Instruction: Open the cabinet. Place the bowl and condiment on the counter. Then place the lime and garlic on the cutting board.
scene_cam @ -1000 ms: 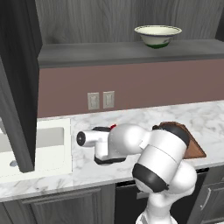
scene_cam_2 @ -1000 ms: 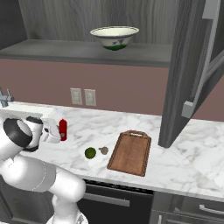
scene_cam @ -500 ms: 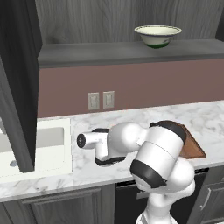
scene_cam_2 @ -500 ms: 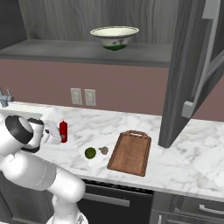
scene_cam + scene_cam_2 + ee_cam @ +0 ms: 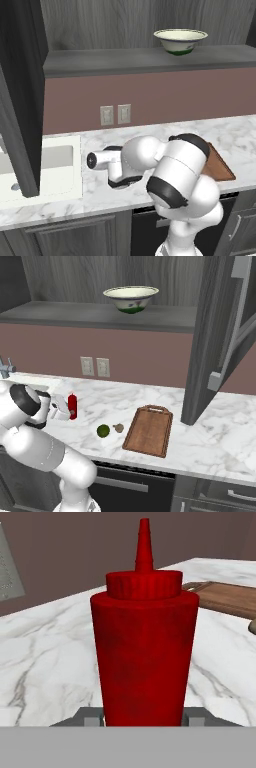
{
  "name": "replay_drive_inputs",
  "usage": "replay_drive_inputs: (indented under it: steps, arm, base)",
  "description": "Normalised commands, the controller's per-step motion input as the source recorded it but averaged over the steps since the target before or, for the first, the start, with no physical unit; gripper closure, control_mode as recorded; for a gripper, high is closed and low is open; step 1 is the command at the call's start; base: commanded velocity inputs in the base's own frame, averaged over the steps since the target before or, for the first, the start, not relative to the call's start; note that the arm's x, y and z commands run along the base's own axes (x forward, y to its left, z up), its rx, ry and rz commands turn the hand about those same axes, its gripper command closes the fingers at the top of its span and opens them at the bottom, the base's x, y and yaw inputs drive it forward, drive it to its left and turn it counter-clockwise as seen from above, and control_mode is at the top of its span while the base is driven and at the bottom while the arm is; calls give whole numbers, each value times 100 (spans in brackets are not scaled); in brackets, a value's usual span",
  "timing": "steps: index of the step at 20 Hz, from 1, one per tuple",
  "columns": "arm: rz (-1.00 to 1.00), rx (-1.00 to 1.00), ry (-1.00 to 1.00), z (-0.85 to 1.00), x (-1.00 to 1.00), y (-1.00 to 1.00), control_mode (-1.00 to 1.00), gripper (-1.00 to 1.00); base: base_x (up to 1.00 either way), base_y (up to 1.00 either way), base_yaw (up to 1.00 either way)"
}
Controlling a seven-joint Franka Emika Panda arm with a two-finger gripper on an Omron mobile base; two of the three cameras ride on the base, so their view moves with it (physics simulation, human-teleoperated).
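The small red squeeze bottle with its pointed nozzle (image 5: 144, 647) stands upright on the white marble tabletop (image 5: 200, 431) at centre frame in the hand view, the end effector (image 5: 144, 721) clasping its base, so now part the fingers squarely and retreat without tipping it.

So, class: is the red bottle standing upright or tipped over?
Upright. The bottle stands on its base on the counter, nozzle pointing straight up, in both the hand view and the right base view.
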Motion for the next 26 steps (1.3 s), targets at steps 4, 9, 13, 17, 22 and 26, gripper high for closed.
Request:
replay_drive_inputs:
  steps: [4, 9, 13, 17, 22, 26]
  arm:
    - [0, -1, 0, -21, 0, 1, -100, 100]
    - [0, -2, -1, -18, 0, 2, -100, 100]
    - [0, -5, -3, -10, -1, 16, -100, 100]
    - [0, -6, -5, -3, -8, 21, -100, 100]
    - [0, -7, -6, 0, -8, 31, -100, -100]
    - [0, -7, -9, 0, -6, 26, -100, -100]
  base:
    - [0, 0, 0]
    - [0, 0, 0]
    - [0, 0, 0]
    - [0, 0, 0]
    - [0, 0, 0]
    - [0, 0, 0]
